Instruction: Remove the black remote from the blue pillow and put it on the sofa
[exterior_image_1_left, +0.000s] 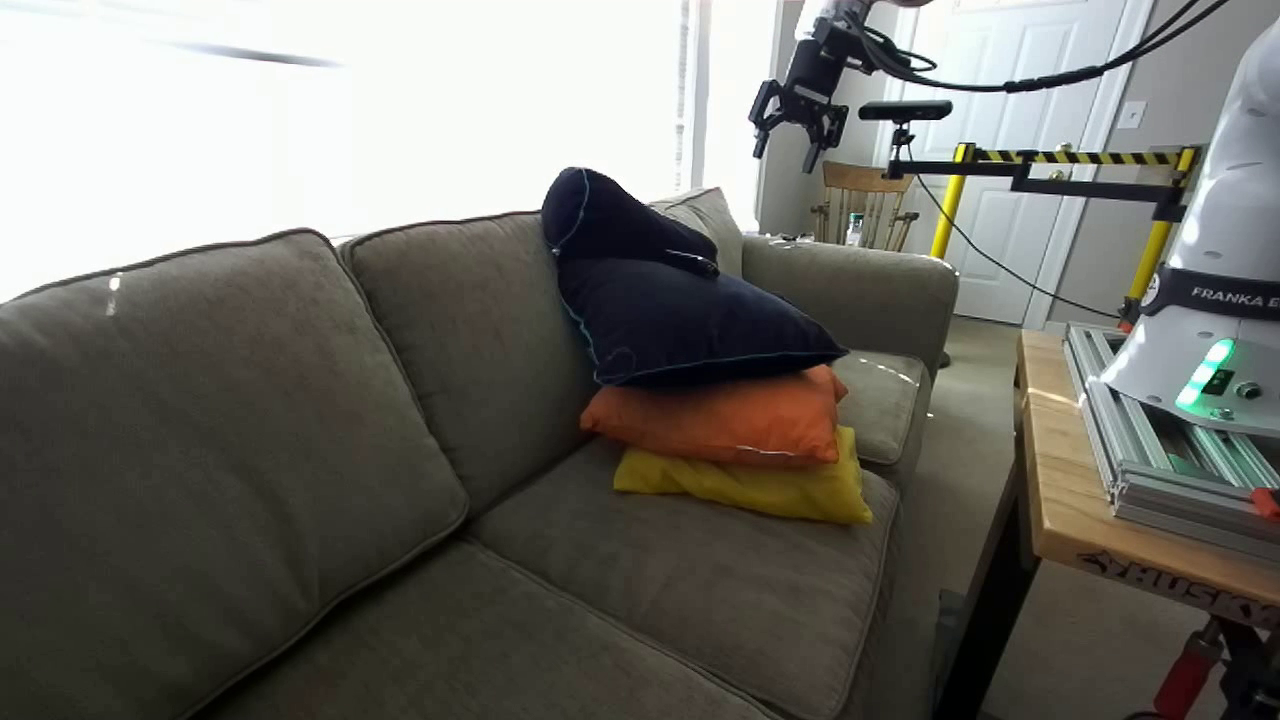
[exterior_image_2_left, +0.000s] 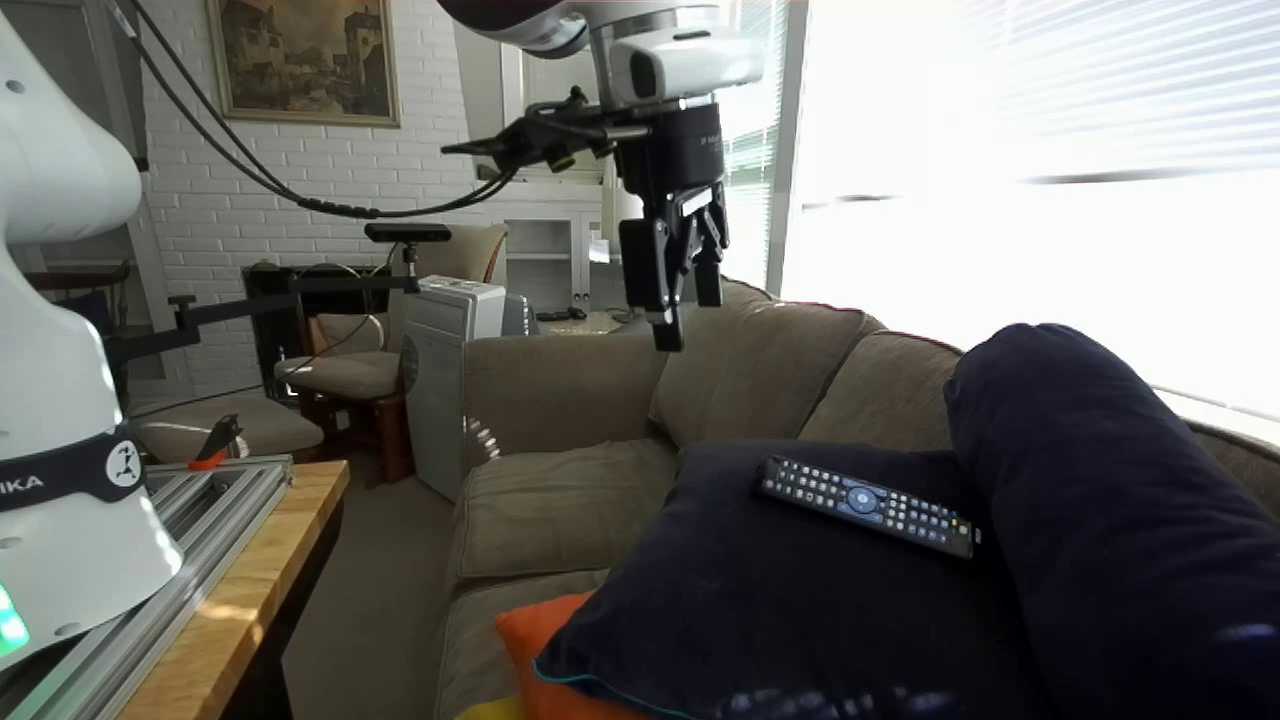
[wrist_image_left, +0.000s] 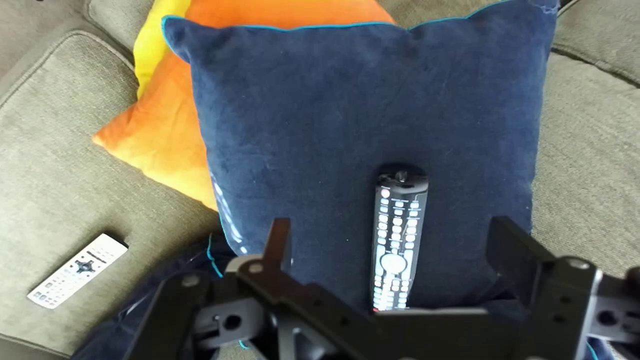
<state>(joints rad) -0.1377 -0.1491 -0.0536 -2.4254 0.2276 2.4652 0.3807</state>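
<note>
The black remote lies face up on the dark blue pillow, near the pillow's raised bulge. It shows edge-on in an exterior view and lengthwise in the wrist view. The blue pillow rests on top of an orange pillow on the grey-green sofa. My gripper is open and empty, high above the sofa and apart from the remote. In the wrist view the remote appears between the open fingers, its lower end hidden by the gripper body.
An orange pillow and a yellow pillow are stacked under the blue one. A white remote lies on the sofa seat. Sofa back cushions rise behind. A wooden table bears the robot base. A camera stand stands beyond the arm.
</note>
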